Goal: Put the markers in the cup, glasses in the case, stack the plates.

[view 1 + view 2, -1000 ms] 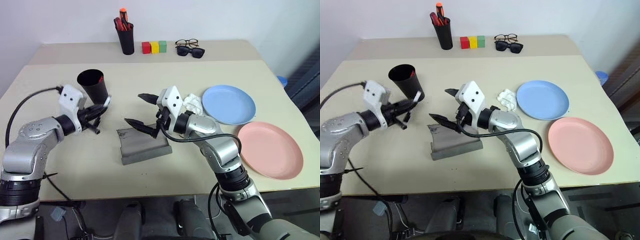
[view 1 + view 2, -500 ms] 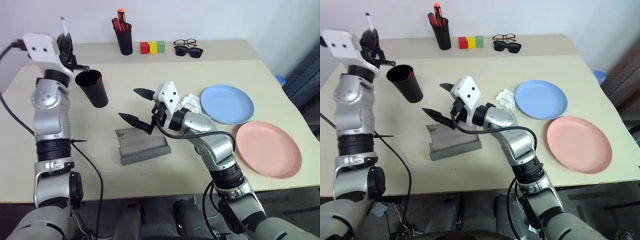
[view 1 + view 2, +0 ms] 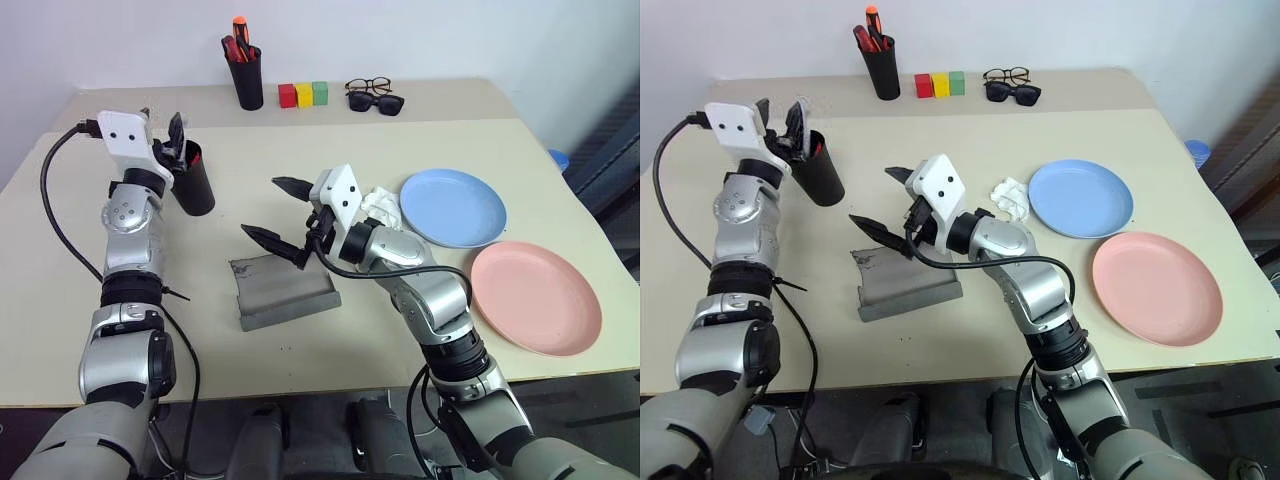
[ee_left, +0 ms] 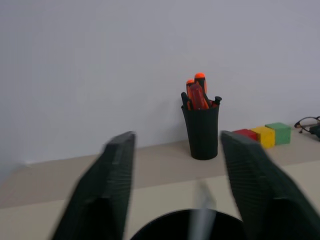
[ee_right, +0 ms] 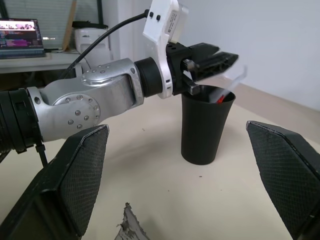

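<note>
— While the left arm is reaching up over the table (image 3: 90, 300), how is its hand sitting?

— The left hand (image 3: 781, 116) is hovering just above the rim of the black cup (image 3: 195, 186), pointing forward and tilting upward. Its two fingers are standing apart, gripping nothing.

— And the markers?

— The white marker (image 5: 239, 75) is showing as a blurred streak between those parted fingers, right over the cup's mouth; I cannot tell whether it is touching either finger. The red marker (image 5: 220, 99) is sitting inside the cup, its end leaning against the rim.

— What is the right arm doing?

— It is bending across the middle of the table, with the right hand (image 3: 280, 213) hanging above the grey case (image 3: 285, 295), aiming forward and to the left. Its fingers are spreading wide, and nothing is lying between them.

— Where are the plates lying?

— Both are resting flat on the table to the right of that arm, side by side and not stacked: the blue plate (image 3: 455, 208) farther back, the pink plate (image 3: 540, 298) nearer the table's front edge.
</note>
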`<move>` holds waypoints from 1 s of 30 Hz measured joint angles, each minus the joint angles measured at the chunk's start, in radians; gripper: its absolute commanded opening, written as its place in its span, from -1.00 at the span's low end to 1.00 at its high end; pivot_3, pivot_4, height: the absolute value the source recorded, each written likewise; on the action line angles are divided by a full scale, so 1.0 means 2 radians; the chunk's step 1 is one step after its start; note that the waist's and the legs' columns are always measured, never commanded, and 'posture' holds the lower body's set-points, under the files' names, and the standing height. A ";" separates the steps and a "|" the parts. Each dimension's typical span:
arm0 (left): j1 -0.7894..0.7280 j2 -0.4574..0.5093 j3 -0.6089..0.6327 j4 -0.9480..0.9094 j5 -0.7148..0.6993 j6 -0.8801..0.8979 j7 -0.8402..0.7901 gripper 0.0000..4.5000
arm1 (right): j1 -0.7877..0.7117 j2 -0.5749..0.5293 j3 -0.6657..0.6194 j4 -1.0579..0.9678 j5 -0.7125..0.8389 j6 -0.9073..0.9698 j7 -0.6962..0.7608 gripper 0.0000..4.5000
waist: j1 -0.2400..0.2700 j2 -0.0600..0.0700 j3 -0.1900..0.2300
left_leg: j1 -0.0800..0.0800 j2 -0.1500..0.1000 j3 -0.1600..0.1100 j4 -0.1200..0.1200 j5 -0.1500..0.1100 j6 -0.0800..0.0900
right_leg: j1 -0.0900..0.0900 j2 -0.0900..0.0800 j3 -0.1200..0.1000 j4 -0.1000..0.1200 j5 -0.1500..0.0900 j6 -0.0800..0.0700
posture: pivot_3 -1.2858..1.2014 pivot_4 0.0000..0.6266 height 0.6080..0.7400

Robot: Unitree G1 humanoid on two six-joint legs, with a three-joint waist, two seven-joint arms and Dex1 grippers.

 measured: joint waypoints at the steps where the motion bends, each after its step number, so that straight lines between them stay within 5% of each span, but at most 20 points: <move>1: 0.000 -0.001 0.001 -0.001 -0.003 0.000 0.000 0.37 | 0.000 0.000 0.000 0.000 0.000 0.001 0.000 1.00 | 0.000 0.000 0.000 | 0.000 0.000 0.000 0.000 0.000 0.000 | 0.000 0.000 0.000 0.000 0.000 0.000 | 0.03 -0.52 1.00; 8: 0.044 0.001 0.010 -0.140 -0.076 0.073 -0.062 0.37 | 0.000 -0.032 -0.004 -0.005 0.001 0.008 0.007 1.00 | 0.000 0.000 0.000 | 0.000 0.000 0.000 0.000 0.000 0.000 | 0.000 0.000 0.000 0.000 0.000 0.000 | 0.03 -0.52 1.00; 12: 0.132 0.062 -0.035 -0.332 -0.171 0.247 -0.167 0.99 | 0.019 -0.096 -0.027 -0.038 0.013 0.023 0.033 1.00 | 0.000 0.000 0.000 | 0.000 0.000 0.000 0.000 0.000 0.000 | 0.001 0.000 0.000 0.000 0.000 0.000 | 0.03 -0.52 1.00; 17: 0.227 0.162 -0.124 -0.500 -0.232 0.432 -0.270 0.99 | 0.059 -0.194 -0.062 -0.056 0.031 0.047 0.082 1.00 | 0.000 0.000 0.000 | 0.001 0.001 -0.001 0.000 0.000 0.000 | 0.002 0.000 0.000 -0.001 0.000 0.000 | 0.03 -0.52 1.00; 25: 0.240 0.225 -0.234 -0.558 -0.208 0.517 -0.357 0.99 | 0.068 -0.226 -0.086 -0.058 0.032 0.050 0.089 1.00 | 0.000 0.000 0.000 | 0.002 0.001 0.000 0.000 0.000 0.000 | 0.003 0.002 0.000 -0.001 -0.001 -0.001 | 0.03 -0.52 1.00; 28: 0.238 0.243 -0.271 -0.546 -0.158 0.509 -0.379 0.62 | 0.072 -0.225 -0.086 -0.061 0.032 0.050 0.084 1.00 | 0.001 0.001 0.000 | 0.002 0.001 0.000 0.000 0.000 0.000 | 0.003 0.001 0.000 -0.001 -0.001 -0.001 | 0.03 -0.52 1.00; 30: 0.236 0.244 -0.283 -0.535 -0.142 0.509 -0.390 0.18 | 0.076 -0.222 -0.086 -0.068 0.033 0.051 0.081 1.00 | 0.002 0.000 0.000 | 0.002 0.001 0.000 0.000 0.000 0.000 | 0.003 0.001 0.000 -0.001 -0.001 -0.001 | 0.03 -0.52 1.00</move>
